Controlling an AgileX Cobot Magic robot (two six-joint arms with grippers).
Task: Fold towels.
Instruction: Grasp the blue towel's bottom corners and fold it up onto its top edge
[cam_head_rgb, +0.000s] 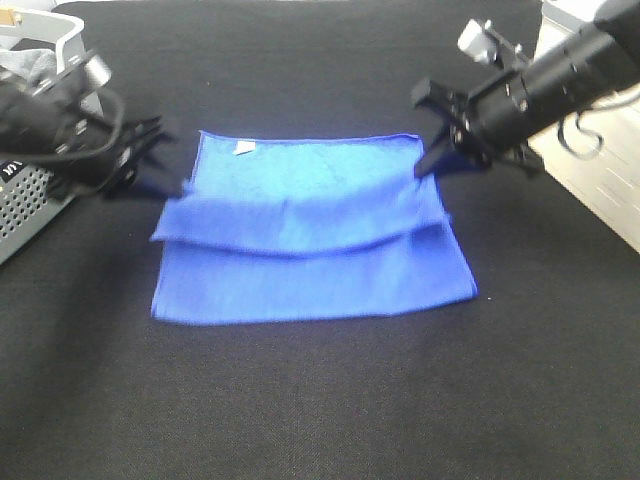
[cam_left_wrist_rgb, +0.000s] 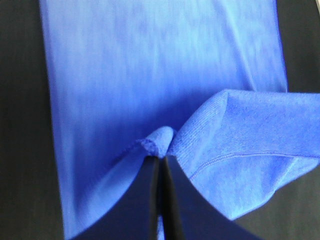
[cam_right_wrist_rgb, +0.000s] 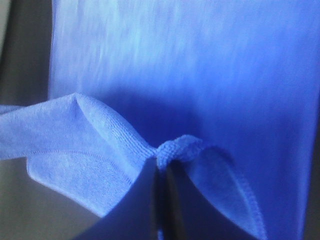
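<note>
Over the table (cam_head_rgb: 320, 420), the towel (cam_head_rgb: 310, 285) is pinched at its left and right edges by the left claw (cam_head_rgb: 178, 190) and right claw (cam_head_rgb: 428, 165). Both arms are angled down and inward.

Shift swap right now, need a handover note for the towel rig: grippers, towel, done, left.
Left gripper: shut on a pinched bunch of the blue towel's left edge.
Right gripper: shut on a bunch of its right edge.
Towel: on the black table, near part flat, white tag at the far left corner. A lifted band sags across the middle between the two grippers.
Done: both edges gripped, first fold under way.
Left: lay the held layer down with edges lined up, release, then probably fold again.
</note>
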